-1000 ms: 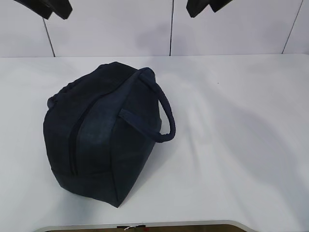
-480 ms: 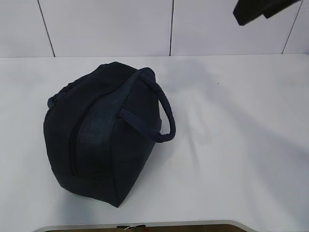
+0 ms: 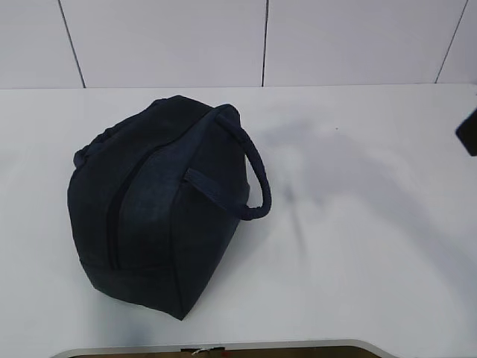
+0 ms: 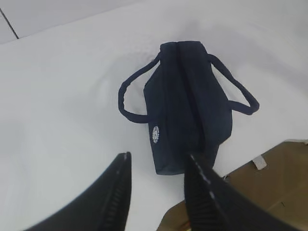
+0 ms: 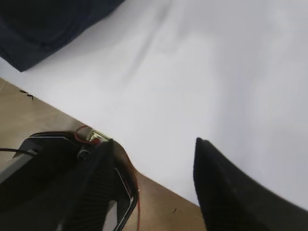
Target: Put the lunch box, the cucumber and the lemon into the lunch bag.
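Observation:
The dark navy lunch bag (image 3: 160,205) stands on the white table, left of centre, its zipper (image 3: 113,224) shut and one loop handle (image 3: 257,183) hanging to the right. It also shows in the left wrist view (image 4: 190,106), with both handles spread. Its corner shows in the right wrist view (image 5: 43,24). My left gripper (image 4: 156,161) is open and empty, high above the table near the bag's end. My right gripper (image 5: 151,144) is open and empty over the table's front edge; a dark part of it shows at the exterior view's right edge (image 3: 469,130). The lunch box, cucumber and lemon are out of view.
The white table (image 3: 358,224) spreads to the right of the bag. Its front edge (image 5: 159,180) and the brown floor below show in both wrist views. A black device with a red cable (image 5: 72,159) sits on the floor under the right gripper.
Both arms have left the top of the exterior view. The left went out of sight first; the right swung right and down to the right edge. The bag has not moved.

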Robot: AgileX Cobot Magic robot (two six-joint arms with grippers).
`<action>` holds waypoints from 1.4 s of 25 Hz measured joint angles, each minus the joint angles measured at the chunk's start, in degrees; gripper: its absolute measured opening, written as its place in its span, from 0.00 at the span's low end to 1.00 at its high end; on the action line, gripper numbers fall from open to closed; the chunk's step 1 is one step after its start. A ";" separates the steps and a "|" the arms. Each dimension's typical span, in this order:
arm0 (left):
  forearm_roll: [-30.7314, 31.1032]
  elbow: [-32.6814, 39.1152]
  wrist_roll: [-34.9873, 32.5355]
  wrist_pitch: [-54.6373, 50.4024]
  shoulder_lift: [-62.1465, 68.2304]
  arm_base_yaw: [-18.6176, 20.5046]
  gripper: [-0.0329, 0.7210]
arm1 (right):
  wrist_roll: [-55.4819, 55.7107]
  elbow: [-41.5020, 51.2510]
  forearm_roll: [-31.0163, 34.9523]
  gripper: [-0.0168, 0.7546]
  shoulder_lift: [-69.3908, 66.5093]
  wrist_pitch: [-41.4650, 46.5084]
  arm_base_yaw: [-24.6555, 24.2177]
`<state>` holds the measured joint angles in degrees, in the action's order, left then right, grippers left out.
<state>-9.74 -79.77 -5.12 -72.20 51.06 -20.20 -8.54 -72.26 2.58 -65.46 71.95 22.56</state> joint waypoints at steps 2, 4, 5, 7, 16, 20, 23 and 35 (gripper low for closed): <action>0.00 2.74 0.00 -0.09 -3.71 0.00 0.39 | -0.13 2.21 -0.76 0.57 3.52 0.00 0.00; 0.00 6.24 0.00 -0.21 -7.33 0.00 0.39 | -0.17 4.07 -1.05 0.57 7.34 0.00 0.00; 0.00 7.81 0.00 -0.21 -9.15 0.00 0.39 | -0.28 4.64 -1.14 0.57 9.51 0.00 0.00; 0.00 11.58 0.00 -0.43 -12.55 0.00 0.39 | -0.27 5.64 -1.29 0.57 13.96 0.12 0.00; 0.00 24.55 0.00 -0.75 -26.12 0.00 0.39 | -0.38 10.05 -1.41 0.57 33.38 0.11 0.00; 0.00 28.23 0.00 -0.75 -32.71 0.00 0.39 | -0.62 14.19 -1.41 0.57 40.35 -0.01 0.00; 0.00 30.45 0.00 -0.75 -38.01 0.00 0.39 | -1.77 18.50 -0.92 0.57 45.75 -0.26 0.00; 1.97 41.19 -0.10 -0.75 -50.42 0.00 0.38 | -0.12 38.79 -0.68 0.57 66.19 -4.93 0.00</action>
<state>-7.78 -38.59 -5.22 -72.95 0.64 -20.20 -8.66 -33.47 1.90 0.73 67.02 22.56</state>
